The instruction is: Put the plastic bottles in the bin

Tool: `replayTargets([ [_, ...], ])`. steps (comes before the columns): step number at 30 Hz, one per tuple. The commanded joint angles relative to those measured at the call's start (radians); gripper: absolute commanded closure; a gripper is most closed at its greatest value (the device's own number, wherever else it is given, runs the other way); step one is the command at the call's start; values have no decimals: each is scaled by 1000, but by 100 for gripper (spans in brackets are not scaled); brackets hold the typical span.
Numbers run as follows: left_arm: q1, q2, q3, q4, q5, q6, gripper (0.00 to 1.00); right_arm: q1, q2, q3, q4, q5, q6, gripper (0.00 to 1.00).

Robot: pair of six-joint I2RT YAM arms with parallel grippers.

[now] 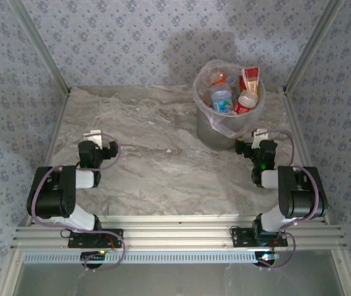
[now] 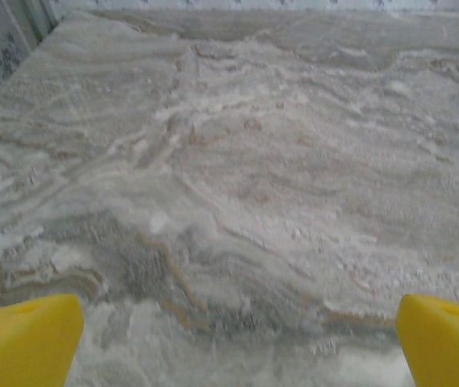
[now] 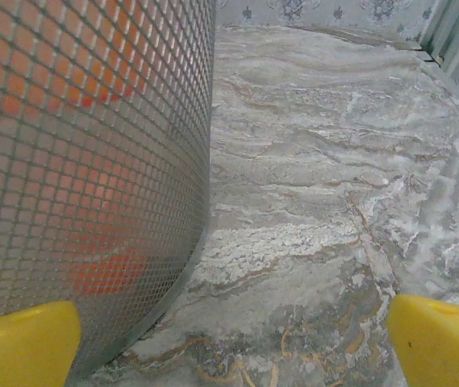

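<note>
As far as the overhead view shows, the plastic bottles [image 1: 232, 95] lie heaped inside the bin [image 1: 212, 132], which stands at the upper right of the frame on the marble table [image 1: 156, 166]. Every bottle visible is already within it, so the task appears complete or nearly so. Left gripper [image 1: 96, 139] sits at mid-left, right gripper [image 1: 259, 139] just beside the bin's near wall. Both have fingers spread wide, grasping nothing. Right wrist view adds what the overhead cannot: the bin's mesh wall [image 3: 84, 161] close at left, with orange and red colour showing through it. Left wrist view presents marble surface between yellow fingertips [image 2: 23, 339].
</note>
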Motion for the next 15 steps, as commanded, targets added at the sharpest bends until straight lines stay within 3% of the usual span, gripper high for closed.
replayTargets([
  [1, 14, 2, 27, -39, 26, -10, 0, 6, 1, 19, -47, 28, 13, 0],
  [15, 14, 2, 26, -36, 24, -10, 0, 9, 3, 17, -43, 31, 10, 0],
])
